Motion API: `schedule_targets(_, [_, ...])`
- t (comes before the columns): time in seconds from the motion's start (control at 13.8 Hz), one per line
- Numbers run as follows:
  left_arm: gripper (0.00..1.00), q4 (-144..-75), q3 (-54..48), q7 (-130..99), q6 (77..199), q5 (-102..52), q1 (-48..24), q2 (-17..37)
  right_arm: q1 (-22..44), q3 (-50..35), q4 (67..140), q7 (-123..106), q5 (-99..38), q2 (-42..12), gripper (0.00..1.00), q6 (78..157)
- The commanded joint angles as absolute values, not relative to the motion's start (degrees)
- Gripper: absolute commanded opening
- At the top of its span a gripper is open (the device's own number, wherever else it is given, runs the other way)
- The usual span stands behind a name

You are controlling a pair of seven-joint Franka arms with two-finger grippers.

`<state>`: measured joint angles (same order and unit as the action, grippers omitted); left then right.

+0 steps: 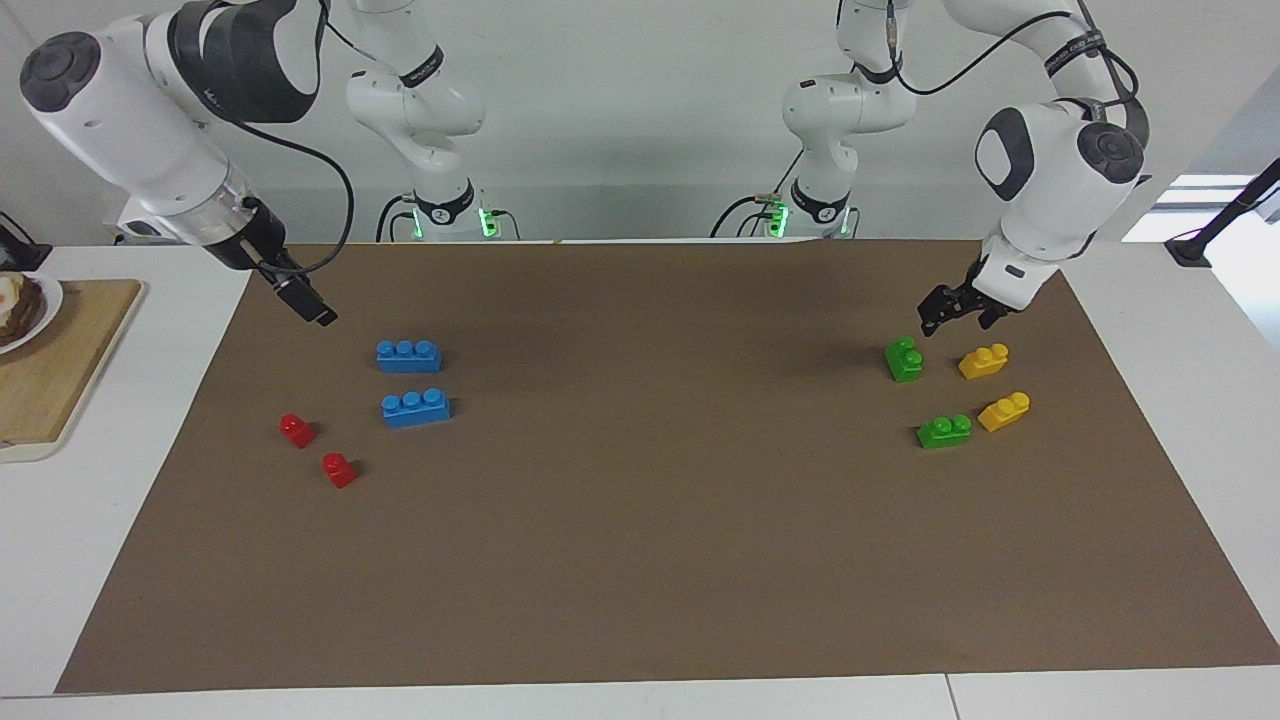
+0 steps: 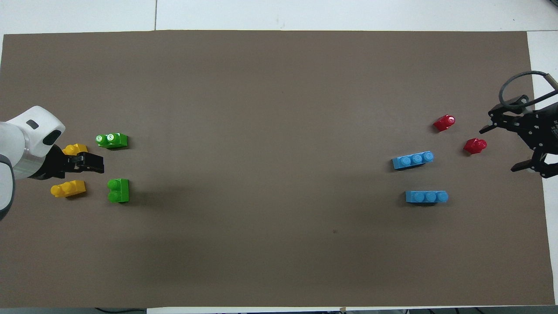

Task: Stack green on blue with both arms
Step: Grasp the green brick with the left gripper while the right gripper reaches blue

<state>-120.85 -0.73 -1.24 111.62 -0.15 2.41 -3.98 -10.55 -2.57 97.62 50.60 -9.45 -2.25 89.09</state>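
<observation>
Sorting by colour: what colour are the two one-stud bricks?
Red; the overhead view shows them best.

No text can be read with certainty. A dark band on the right arm (image 1: pixel 420 72) carries white lettering, too small to make out.

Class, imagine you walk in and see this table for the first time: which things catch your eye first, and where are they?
Bright toy bricks stand in two clusters on the brown mat: two green bricks and two yellow bricks toward the left arm's end, two blue bricks and two red bricks toward the right arm's end. The left gripper hangs open high above the green and yellow bricks; the right gripper hangs near the blue bricks.
</observation>
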Motion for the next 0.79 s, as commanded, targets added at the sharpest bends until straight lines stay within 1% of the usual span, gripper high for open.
schedule_targets(0.0, [1.0,-126.2,-1.05,-2.89,115.57,0.35,2.99,-5.54,-14.06,-2.99,99.57,55.8,-13.71,-4.65,1.0,92.1])
schedule_targets(0.14, [1.0,-128.22,-1.05,-4.39,117.5,0.35,3.08,-5.36,-15.72,-3.08,106.23,59.84,-15.19,-4.48,1.0,99.01])
schedule_targets(0.22, [1.0,-129.19,-1.05,-5.18,118.21,0.35,3.16,-5.36,-16.08,-3.08,108.52,59.85,-16.16,-4.22,1.0,101.23])
schedule_targets(0.36, [1.0,-132.0,-1.05,-6.94,121.88,0.35,3.51,-5.62,-15.65,-3.08,110.12,60.03,-16.52,-4.65,1.0,102.82])
schedule_targets(0.43, [1.0,-132.79,-1.05,-7.12,123.38,0.35,3.43,-5.71,-15.38,-3.08,111.61,60.12,-18.18,-4.83,1.0,104.92])
schedule_targets(0.72, [1.0,-134.55,-1.05,-7.12,127.08,0.35,3.78,-3.96,-13.63,-3.16,114.96,56.0,-18.81,-5.36,1.0,109.59])
